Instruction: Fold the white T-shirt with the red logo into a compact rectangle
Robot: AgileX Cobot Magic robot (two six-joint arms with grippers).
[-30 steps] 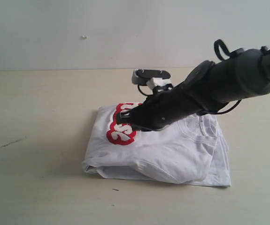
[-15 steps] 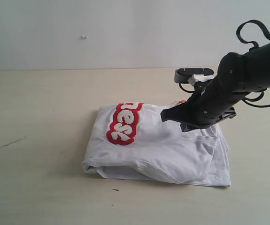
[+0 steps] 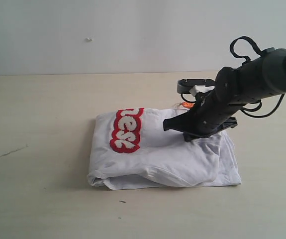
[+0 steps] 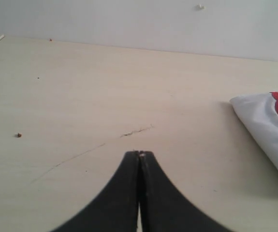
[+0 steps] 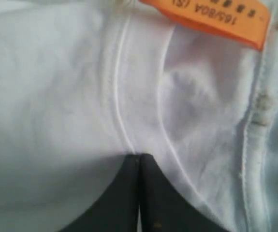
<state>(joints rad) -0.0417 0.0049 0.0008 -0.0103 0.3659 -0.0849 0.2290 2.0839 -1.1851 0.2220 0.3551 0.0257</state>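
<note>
The white T-shirt (image 3: 167,159) lies folded into a rough rectangle on the table, its collar end under my right arm. The red logo (image 3: 125,130) shows on top at the shirt's left end. My right gripper (image 3: 166,125) is shut, its tips resting against the cloth in the middle of the shirt. In the right wrist view the shut tips (image 5: 139,155) touch white fabric just below the ribbed neck seam and the orange tag (image 5: 211,19). My left gripper (image 4: 139,153) is shut over bare table, with a corner of the shirt (image 4: 264,125) off to one side. It does not show in the exterior view.
The pale wooden table (image 3: 43,124) runs wide to the left and in front of the shirt. A thin dark scratch (image 3: 12,151) marks it at the far left. A plain light wall stands along the table's back edge.
My right gripper drew back from over the logo toward the collar end and came down onto the cloth. The shirt slid a little to the left and lies flatter.
</note>
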